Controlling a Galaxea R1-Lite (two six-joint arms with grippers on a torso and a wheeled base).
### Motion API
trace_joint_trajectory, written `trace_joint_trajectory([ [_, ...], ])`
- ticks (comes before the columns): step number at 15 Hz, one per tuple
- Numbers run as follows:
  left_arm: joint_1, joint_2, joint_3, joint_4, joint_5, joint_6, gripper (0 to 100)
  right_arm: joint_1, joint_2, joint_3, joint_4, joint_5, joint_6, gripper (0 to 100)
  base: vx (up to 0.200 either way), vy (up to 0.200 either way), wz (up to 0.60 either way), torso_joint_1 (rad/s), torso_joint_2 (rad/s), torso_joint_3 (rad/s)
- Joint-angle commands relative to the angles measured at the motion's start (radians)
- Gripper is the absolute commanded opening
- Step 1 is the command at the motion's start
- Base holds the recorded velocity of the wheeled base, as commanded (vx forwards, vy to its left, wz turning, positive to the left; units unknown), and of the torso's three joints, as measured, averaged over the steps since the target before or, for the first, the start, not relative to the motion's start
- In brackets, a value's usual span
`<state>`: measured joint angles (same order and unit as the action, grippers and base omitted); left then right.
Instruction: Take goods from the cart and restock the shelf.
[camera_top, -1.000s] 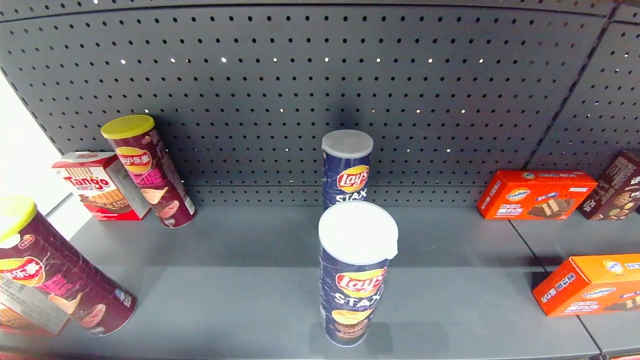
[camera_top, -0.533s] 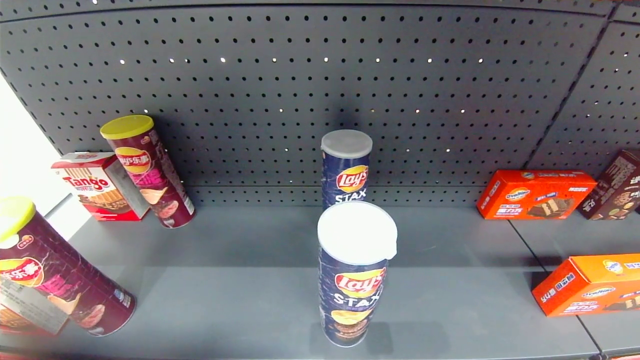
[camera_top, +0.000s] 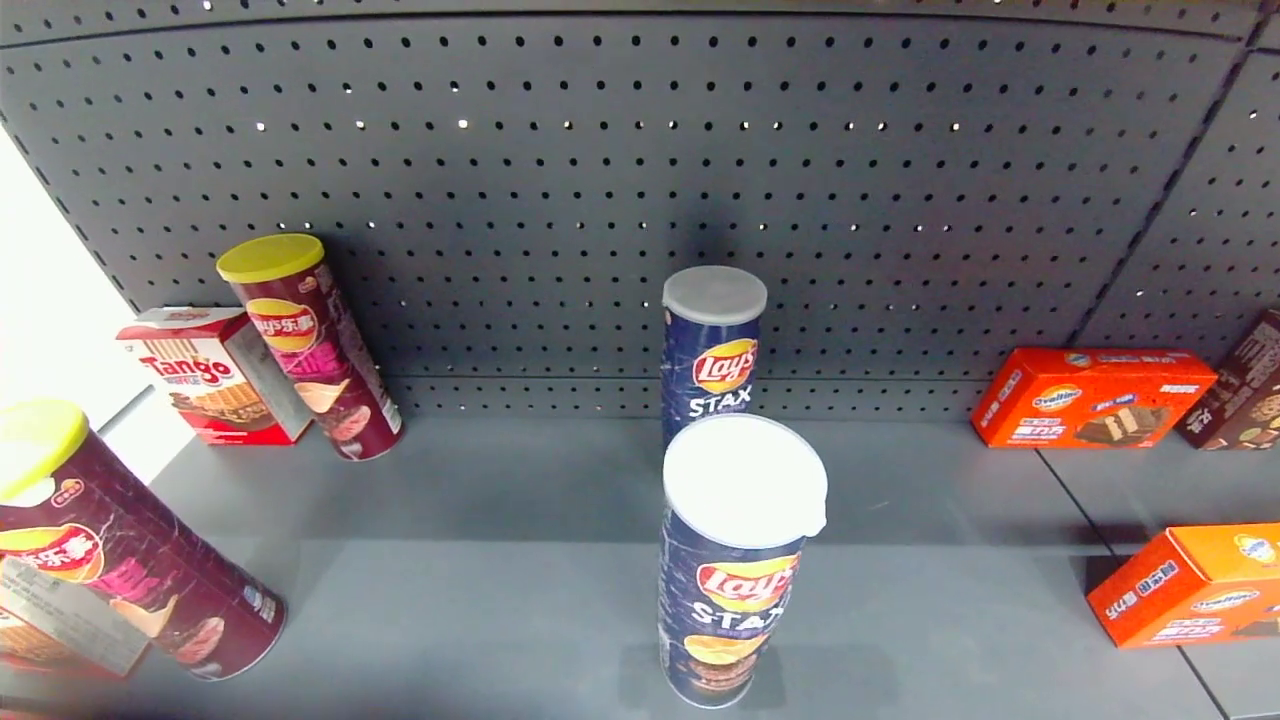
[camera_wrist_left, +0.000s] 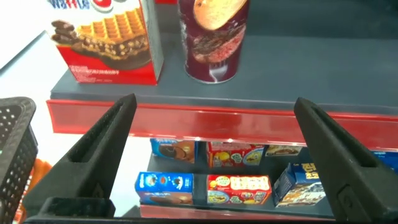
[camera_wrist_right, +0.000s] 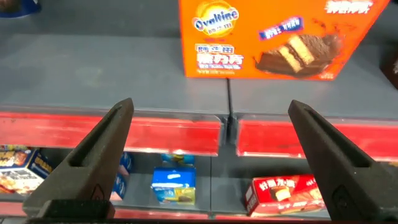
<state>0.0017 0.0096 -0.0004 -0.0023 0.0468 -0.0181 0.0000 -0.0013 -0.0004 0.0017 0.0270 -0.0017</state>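
On the grey shelf (camera_top: 480, 560), against the perforated back panel (camera_top: 600, 180): two blue chip cans, both upright, in line one behind the other. Front blue can (camera_top: 735, 590) near the shelf's front edge, white lid on; back blue can (camera_top: 712, 350) close to the panel, grey lid on, standing apart from the front one.

Toward the robot's left: a maroon can (camera_top: 310, 350) with a yellow lid near the panel, just beside a red-and-white wafer box (camera_top: 205, 375). Further forward at the left edge, a second maroon can (camera_top: 120, 560), also yellow-lidded.

Toward the robot's right: an orange box (camera_top: 1090, 395) near the panel, next to a brown box (camera_top: 1240, 400), and a second orange box (camera_top: 1190, 585) nearer the front.

Left pincer (camera_wrist_left: 214, 102): spread wide, gripping nothing, held out in front of the shelf's red edge strip (camera_wrist_left: 249, 121). Beyond it on the shelf, a wafer box (camera_wrist_left: 106, 37) and a maroon can (camera_wrist_left: 214, 37) side by side. Below the strip, small packets (camera_wrist_left: 239, 186) on a lower shelf. At the frame's side, a black mesh basket (camera_wrist_left: 15, 155).

Right pincer (camera_wrist_right: 211, 104): likewise spread wide and gripping nothing, facing the red strip (camera_wrist_right: 155, 134), with an orange box (camera_wrist_right: 273, 37) on the shelf beyond and a blue packet (camera_wrist_right: 174, 183) and a red packet (camera_wrist_right: 283, 193) on the level below.
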Motion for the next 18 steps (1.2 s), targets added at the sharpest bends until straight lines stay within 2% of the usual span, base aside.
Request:
trace_joint_trajectory([
  [1,0.000,0.000,0.000,0.001,0.001,0.000,100,0.000,0.001,0.000,0.000,0.001,0.000,100,0.000,0.000,0.00,0.000,0.00,0.000],
  [12,0.000,0.000,0.000,0.001,0.005,0.000,100,0.000,0.001,-0.001,0.000,0.001,0.000,100,0.000,-0.018,0.00,0.001,0.00,0.000],
  [14,0.000,0.000,0.000,0.001,0.005,-0.002,100,0.000,0.001,-0.001,0.001,0.001,0.000,100,-0.200,0.000,0.00,0.007,0.00,0.002],
  [18,0.000,0.000,0.000,0.001,0.005,-0.002,100,0.000,0.001,0.000,0.000,0.001,0.000,100,0.000,0.000,0.00,0.000,0.00,0.000],
])
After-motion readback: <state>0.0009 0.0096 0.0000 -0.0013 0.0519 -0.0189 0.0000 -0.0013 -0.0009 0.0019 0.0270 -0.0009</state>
